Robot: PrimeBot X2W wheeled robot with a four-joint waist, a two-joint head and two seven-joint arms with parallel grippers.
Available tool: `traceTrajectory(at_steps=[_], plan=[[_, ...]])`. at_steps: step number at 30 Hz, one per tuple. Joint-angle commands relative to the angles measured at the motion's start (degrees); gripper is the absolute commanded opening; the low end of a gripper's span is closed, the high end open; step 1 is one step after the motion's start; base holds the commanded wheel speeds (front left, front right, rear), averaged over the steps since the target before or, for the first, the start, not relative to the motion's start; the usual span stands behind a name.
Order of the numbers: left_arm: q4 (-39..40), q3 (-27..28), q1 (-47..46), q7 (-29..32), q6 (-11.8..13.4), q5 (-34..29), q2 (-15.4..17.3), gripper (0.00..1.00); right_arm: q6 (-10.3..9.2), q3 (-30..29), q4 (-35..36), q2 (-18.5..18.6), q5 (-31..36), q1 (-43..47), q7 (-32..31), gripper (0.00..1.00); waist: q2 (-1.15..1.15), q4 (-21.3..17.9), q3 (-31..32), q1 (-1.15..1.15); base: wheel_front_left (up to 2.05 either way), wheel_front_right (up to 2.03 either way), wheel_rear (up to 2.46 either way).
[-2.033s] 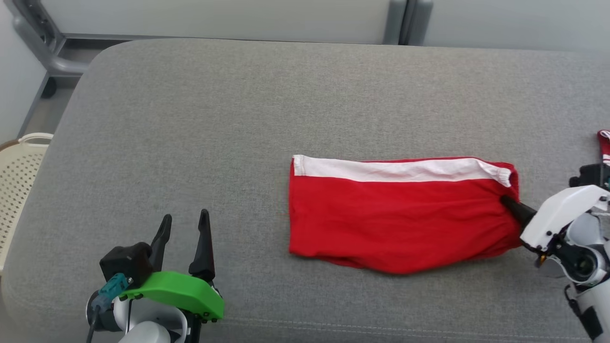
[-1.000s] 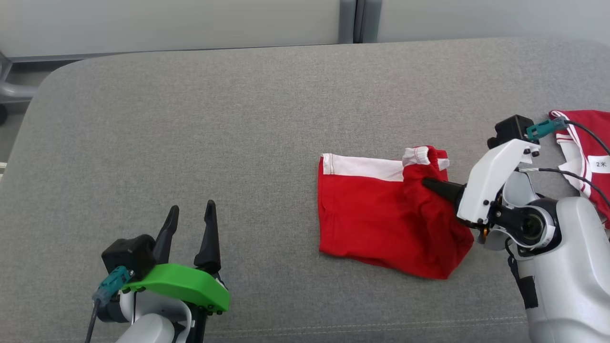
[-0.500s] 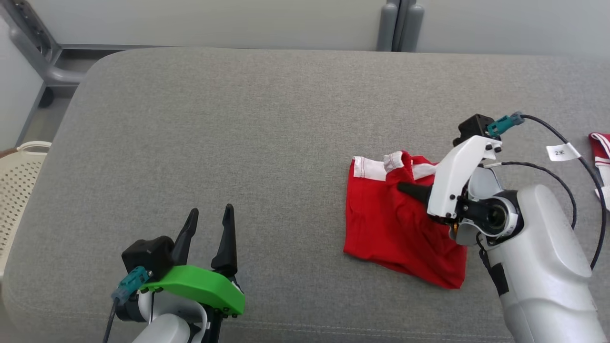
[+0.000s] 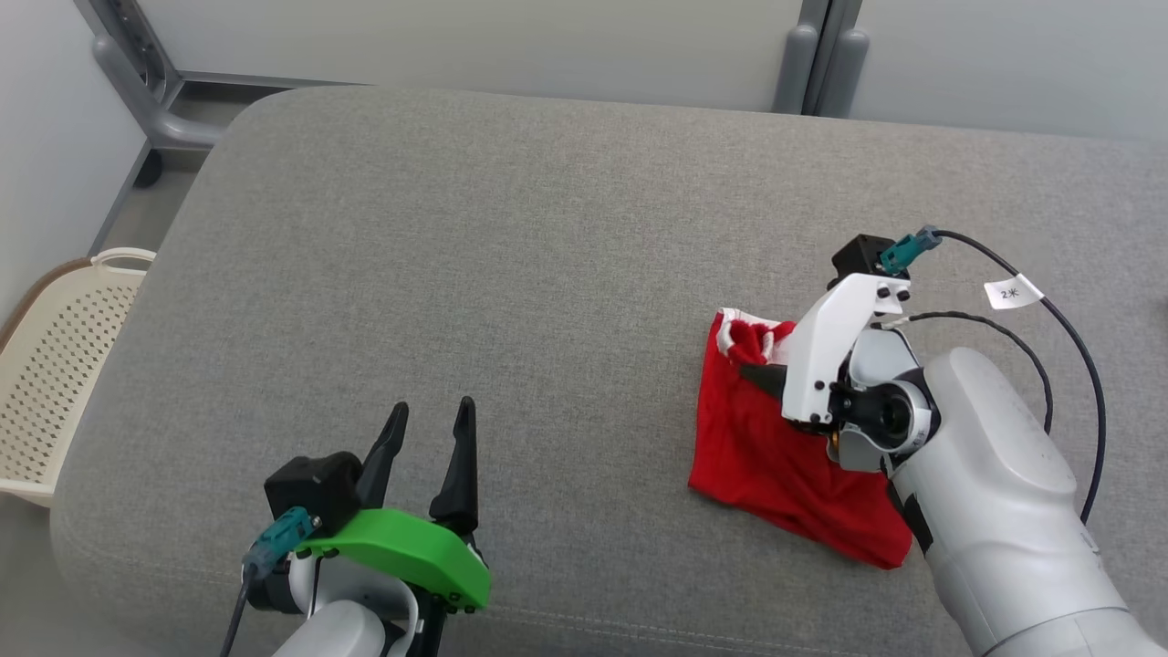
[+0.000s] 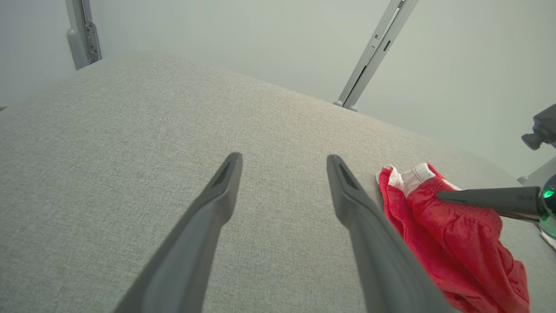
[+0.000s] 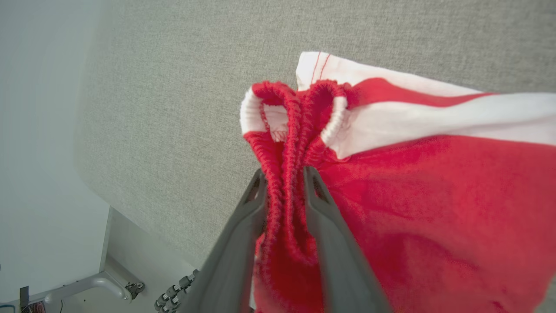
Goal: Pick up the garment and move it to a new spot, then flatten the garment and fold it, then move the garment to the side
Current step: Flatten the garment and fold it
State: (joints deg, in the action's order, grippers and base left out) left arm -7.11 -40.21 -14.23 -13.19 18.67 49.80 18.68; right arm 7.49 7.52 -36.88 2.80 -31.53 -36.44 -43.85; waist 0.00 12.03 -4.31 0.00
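You're over the grey cushion (image 4: pixel 511 228). The red garment (image 4: pixel 757 447) lies crumpled at its right side, its right part hidden by the right forearm. A cream basket (image 4: pixel 55 365) stands off the left edge. Your right gripper (image 6: pixel 284 173) seems to pinch the bunched waistband. The left gripper (image 4: pixel 432 408) is spread, well apart from the garment.
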Motion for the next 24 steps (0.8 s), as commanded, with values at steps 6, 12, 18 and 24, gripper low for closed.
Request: traceTrajectory(at_steps=[6,12,18,24], plan=[[-0.35,-0.11,0.24,0.22,0.11,0.01,0.42,1.0,-0.01,0.61,-4.97,0.2,-1.6,-4.0,3.94,1.0,0.0,-0.45,1.12,0.0,0.0,0.0,0.0],[0.25,-0.35,1.15,0.48,0.6,-0.03,0.95,1.0,-0.01,3.27,-6.18,0.17,-4.26,-7.87,6.79,1.0,0.0,-2.28,2.25,0.0,0.0,0.0,0.0],[1.33,-0.5,2.28,0.64,1.37,-0.14,1.55,1.0,-0.01,5.32,-1.04,0.73,-1.85,-6.79,8.65,1.0,0.0,-4.82,2.68,0.0,0.0,0.0,0.0],[2.82,-0.15,2.82,0.82,2.11,-0.38,2.46,1.0,-0.01,9.33,7.88,6.57,-2.4,-1.59,7.65,1.0,0.0,-7.06,2.11,0.0,0.0,0.0,0.0]])
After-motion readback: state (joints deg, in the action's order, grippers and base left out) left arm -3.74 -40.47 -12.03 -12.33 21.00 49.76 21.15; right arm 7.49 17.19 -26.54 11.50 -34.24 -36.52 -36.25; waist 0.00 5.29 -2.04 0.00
